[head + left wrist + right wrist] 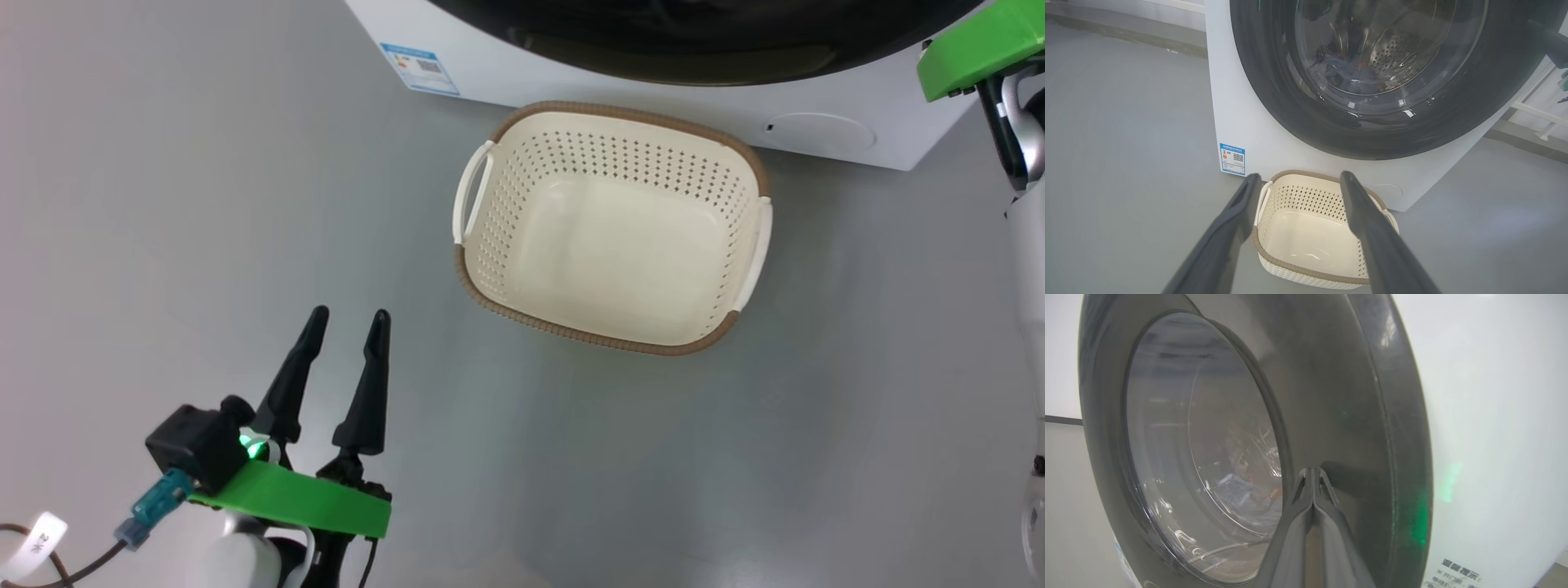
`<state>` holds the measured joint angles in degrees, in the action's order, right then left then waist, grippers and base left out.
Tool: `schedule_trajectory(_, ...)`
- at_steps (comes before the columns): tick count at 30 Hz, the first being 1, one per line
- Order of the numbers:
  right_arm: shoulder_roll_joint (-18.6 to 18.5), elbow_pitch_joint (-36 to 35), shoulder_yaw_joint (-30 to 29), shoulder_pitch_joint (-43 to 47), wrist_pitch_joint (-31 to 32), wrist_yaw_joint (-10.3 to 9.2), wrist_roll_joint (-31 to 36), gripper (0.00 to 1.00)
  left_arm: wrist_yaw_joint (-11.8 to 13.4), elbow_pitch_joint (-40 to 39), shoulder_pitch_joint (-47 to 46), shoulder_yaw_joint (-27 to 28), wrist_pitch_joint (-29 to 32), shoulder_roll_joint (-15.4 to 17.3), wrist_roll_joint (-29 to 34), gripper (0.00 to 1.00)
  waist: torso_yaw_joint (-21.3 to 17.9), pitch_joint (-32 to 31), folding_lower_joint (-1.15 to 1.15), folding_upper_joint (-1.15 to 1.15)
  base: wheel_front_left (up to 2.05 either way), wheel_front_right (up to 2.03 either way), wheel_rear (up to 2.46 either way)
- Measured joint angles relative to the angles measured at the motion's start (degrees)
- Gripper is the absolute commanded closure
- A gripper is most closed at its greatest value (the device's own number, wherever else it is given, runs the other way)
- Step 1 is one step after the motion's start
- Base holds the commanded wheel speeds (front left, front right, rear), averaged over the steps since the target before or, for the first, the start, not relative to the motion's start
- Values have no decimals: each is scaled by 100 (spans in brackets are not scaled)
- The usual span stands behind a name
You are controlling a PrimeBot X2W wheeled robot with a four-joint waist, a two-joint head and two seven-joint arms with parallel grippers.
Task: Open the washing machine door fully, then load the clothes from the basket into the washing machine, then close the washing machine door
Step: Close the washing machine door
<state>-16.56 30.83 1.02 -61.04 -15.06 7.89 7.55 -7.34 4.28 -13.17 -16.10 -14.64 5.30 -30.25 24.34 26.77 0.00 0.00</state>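
Jaws: right gripper point(1312, 470) is pinched shut on nothing, its tips against or just off the glossy black rim of the door point(1355, 396). Contact can't be confirmed. The left gripper point(349, 314) is spread wide and empty over bare floor point(147, 204), apart from the basket point(604, 339).

The basket sits empty on the floor, close against the foot of the washer point(588, 86) and just below the door. The clothes point(1339, 69) show as a blue heap w/ orange-brown flecks behind the glass point(1437, 49), inside the drum point(1392, 55). The door looks swung to against the washer front, but whether it has latched can't be told.

Likely step: the final push to close.

Risks, as judged:
- **Skid:** closed tips on slick, curved plastic may slide toward the glass or off the rim's edge if the push goes in at an angle. The door would then get a glancing shove & no latch.
- **Soft press:** too light a push could leave the door looking shut but unlatched, free to spring back.
- **Caught fabric:** any cloth at the door's edge, not visible here, would block the catch.
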Motion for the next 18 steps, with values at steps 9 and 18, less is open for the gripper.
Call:
schedule_trajectory(9, 80, -835, 236, 940, 1, -7, -463, 0, 0, -140, 182, 73, -1, 212, -80, 0, -293, -295, 0, 0, 0, 0, 0)
schedule_trajectory(18, 230, -1789, 347, 2769, 1, -7, -983, 0, 0, 169, 655, 342, 0, 332, -196, 0, -646, -925, 0, 0, 0, 0, 0)
